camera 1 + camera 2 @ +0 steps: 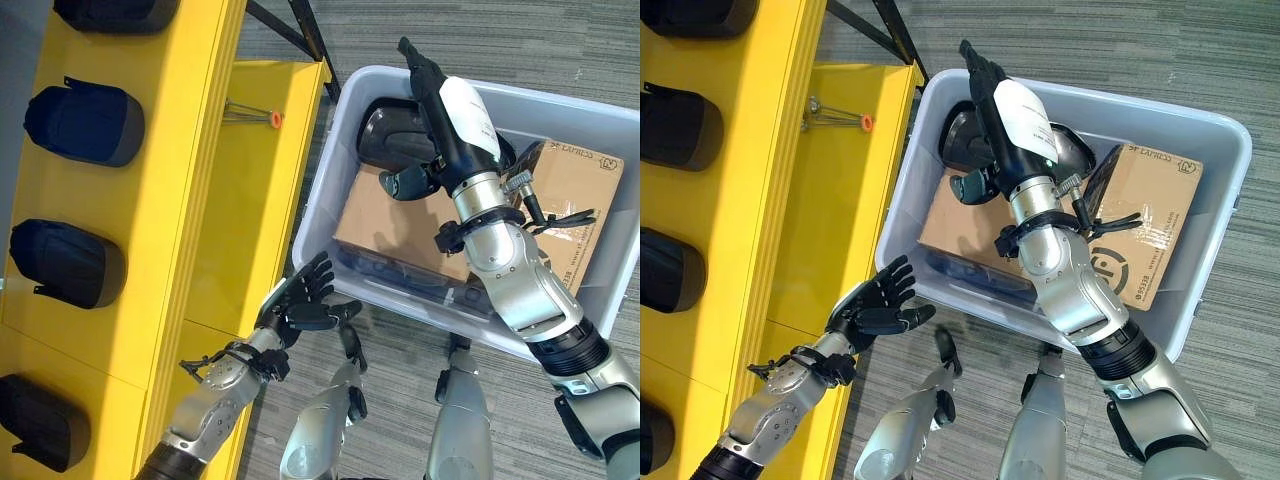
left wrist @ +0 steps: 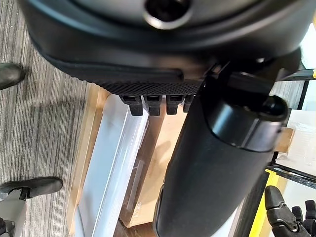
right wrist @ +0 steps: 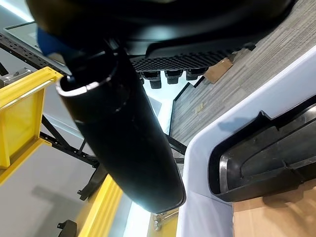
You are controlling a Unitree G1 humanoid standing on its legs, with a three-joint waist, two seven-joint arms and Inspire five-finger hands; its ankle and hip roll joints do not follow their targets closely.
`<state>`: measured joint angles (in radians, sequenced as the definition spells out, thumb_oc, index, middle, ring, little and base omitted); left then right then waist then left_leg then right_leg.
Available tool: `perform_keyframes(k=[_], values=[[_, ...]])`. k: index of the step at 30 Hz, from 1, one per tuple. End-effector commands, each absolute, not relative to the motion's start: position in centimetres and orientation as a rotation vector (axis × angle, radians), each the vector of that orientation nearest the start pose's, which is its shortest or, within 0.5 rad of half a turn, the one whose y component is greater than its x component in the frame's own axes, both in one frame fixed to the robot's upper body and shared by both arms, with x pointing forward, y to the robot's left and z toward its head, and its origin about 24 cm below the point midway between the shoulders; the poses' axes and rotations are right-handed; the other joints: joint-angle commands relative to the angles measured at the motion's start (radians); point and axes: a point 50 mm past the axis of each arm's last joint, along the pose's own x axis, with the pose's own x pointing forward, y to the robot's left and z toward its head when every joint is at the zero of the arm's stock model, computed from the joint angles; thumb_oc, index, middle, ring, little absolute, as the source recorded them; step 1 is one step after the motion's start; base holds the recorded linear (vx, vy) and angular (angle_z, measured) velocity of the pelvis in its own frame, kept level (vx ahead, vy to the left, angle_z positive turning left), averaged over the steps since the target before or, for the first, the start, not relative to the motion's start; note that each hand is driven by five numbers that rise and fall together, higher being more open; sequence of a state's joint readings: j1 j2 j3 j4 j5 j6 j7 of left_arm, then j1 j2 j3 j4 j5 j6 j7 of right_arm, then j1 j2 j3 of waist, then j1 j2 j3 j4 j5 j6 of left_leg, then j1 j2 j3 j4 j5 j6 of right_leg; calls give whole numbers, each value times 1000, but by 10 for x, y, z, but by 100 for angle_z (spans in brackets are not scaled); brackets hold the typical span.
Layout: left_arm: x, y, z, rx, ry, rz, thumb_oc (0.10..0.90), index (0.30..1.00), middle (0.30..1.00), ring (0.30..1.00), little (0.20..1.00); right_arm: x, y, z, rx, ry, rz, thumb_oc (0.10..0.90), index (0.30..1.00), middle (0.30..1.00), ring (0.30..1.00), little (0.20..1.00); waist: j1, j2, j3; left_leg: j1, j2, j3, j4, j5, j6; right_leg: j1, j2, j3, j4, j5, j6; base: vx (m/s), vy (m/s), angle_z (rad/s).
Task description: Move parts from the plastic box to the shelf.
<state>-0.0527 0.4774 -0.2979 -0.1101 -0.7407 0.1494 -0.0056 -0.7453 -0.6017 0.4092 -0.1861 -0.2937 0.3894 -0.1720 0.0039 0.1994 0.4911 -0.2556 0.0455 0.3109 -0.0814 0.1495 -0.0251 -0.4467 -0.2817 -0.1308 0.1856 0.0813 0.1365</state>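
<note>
You can't see all of the black part [image 1: 395, 135] in the box [image 1: 330, 190]: the right hand [image 1: 440, 95] and forearm lie across it. A second dark piece [image 1: 975, 270] by the near wall shows blurred through the plastic, too vague for you to name. On the shelf [image 1: 180, 150], the top cap [image 1: 115, 12] and the bottom cap [image 1: 40, 420] are cut off by the picture's edge. The small orange-tipped tool [image 1: 250, 115] on the lower shelf is too small to identify. The box's right corner runs under the right arm
</note>
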Motion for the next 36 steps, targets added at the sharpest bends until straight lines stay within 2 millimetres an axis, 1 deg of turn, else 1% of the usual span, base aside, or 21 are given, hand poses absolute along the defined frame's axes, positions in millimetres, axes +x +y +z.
perform_keyframes(k=[1, 9, 15, 18, 22, 23, 24, 28, 29, 30, 34, 36], values=[[242, 138, 93, -279, -14, -451, 900, 1000, 1000, 1000, 1000, 290, -107, 318, -941, -958, -83, 900, 1000, 1000, 1000, 1000, -22, 65, 29, -83, 36, -70, 175, -117, -45, -46, 1, 18, 133, -154, -26, 0, 0, 0], [242, 137, 94, -280, -18, -457, 900, 1000, 1000, 1000, 1000, 291, -106, 315, -976, -931, -83, 900, 1000, 1000, 1000, 1000, -21, 71, 29, -119, 31, -68, 189, -118, -44, -90, 4, 27, 149, -154, -30, -4, 1, 0], [244, 136, 93, -272, -22, -449, 900, 1000, 1000, 1000, 1000, 299, -108, 312, -982, -901, -95, 900, 1000, 1000, 1000, 1000, -13, 72, 29, -183, 25, -75, 220, -121, -41, -156, 14, 34, 184, -160, -39, -45, -5, 2], [245, 136, 92, -280, -31, -425, 900, 1000, 1000, 1000, 1000, 299, -109, 311, -978, -909, -95, 900, 1000, 1000, 1000, 1000, -7, 71, 29, -282, 19, -83, 287, -135, -39, -256, 29, 45, 262, -185, -55, -62, -16, 2], [245, 135, 90, -279, -32, -422, 900, 1000, 1000, 1000, 1000, 296, -106, 310, -969, -945, -114, 900, 1000, 1000, 1000, 1000, -4, 70, 29, -342, 17, -86, 322, -141, -36, -311, 42, 50, 303, -200, -67, -7, -12, 2], [243, 133, 86, -276, -21, -419, 900, 1000, 1000, 1000, 1000, 296, -106, 305, -967, -941, -124, 900, 1000, 1000, 1000, 1000, -4, 66, 29, -345, 12, -96, 342, -169, -42, -311, 45, 58, 329, -234, -63, 51, -41, 0], [244, 134, 85, -277, -21, -412, 900, 1000, 1000, 1000, 1000, 296, -106, 304, -969, -936, -132, 900, 1000, 1000, 1000, 1000, -4, 64, 29, -364, 13, -96, 356, -174, -40, -328, 49, 60, 344, -241, -66, 45, -58, 0], [244, 134, 83, -270, -13, -404, 900, 1000, 1000, 1000, 1000, 298, -108, 302, -988, -933, -151, 900, 1000, 1000, 1000, 1000, -2, 60, 29, -400, 14, -100, 383, -181, -36, -356, 54, 64, 365, -247, -70, -3, -39, -4], [245, 137, 80, -263, -10, -395, 900, 1000, 1000, 1000, 1000, 298, -112, 306, -1017, -955, -200, 900, 1000, 1000, 1000, 1000, -3, 60, 29, -432, 16, -103, 408, -188, -33, -386, 55, 71, 386, -251, -73, 6, -36, -3], [245, 139, 79, -262, -11, -389, 900, 1000, 1000, 1000, 1000, 299, -114, 307, -1025, -963, -214, 900, 1000, 1000, 1000, 1000, -3, 60, 29, -440, 17, -104, 416, -190, -32, -394, 55, 74, 393, -253, -74, 4, -34, -2], [244, 141, 78, -264, -20, -387, 900, 1000, 1000, 1000, 1000, 297, -119, 317, -1058, -1014, -278, 900, 1000, 1000, 1000, 1000, -3, 63, 29, -458, 18, -106, 438, -199, -29, -411, 54, 80, 412, -260, -78, 0, 0, 0], [243, 143, 77, -266, -22, -390, 900, 1000, 1000, 1000, 1000, 293, -122, 328, -1103, -1080, -341, 900, 1000, 1000, 1000, 1000, -4, 67, 29, -463, 18, -106, 447, -203, -29, -417, 53, 85, 420, -263, -80, 7, 8, -2]])
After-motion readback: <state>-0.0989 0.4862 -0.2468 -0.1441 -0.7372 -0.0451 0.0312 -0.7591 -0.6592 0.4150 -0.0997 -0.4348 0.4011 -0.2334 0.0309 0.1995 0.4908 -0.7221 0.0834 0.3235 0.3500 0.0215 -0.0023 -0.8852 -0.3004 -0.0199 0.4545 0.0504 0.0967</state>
